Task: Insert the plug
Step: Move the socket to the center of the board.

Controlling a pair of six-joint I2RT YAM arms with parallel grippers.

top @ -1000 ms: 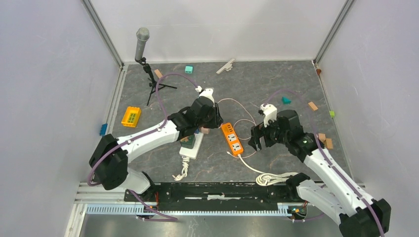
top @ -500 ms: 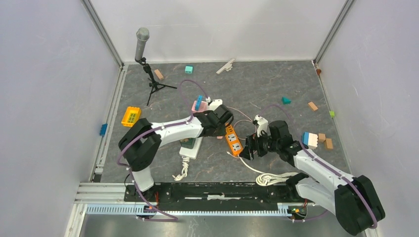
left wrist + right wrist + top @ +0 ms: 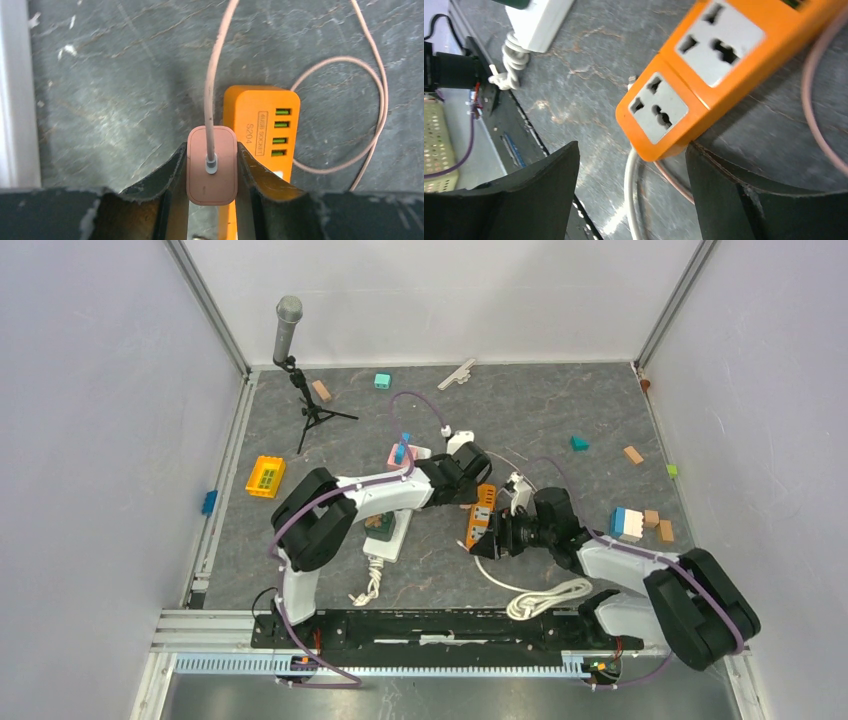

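Note:
My left gripper (image 3: 212, 172) is shut on a pink plug (image 3: 211, 171), whose pink cable (image 3: 216, 75) runs up and loops to the right. The plug hangs just above the orange power strip (image 3: 264, 131) near its USB end. In the top view the left gripper (image 3: 470, 475) sits over the strip's far end (image 3: 484, 502). My right gripper (image 3: 631, 170) is open, its jaws wide either side of the strip's near end (image 3: 659, 107), which shows two grey sockets. The right finger (image 3: 734, 195) touches the strip's underside edge. The right gripper also shows in the top view (image 3: 490, 540).
A white power strip (image 3: 390, 532) with a coiled white cord lies left of the orange one. The orange strip's white cord (image 3: 545, 595) coils near the front rail. A microphone stand (image 3: 300, 390), a yellow block (image 3: 266, 476) and small coloured blocks lie scattered around.
The left gripper has carried the plug rightward over the orange strip's far end. The right gripper has moved left and down to the strip's near end, and the strip has turned slightly.

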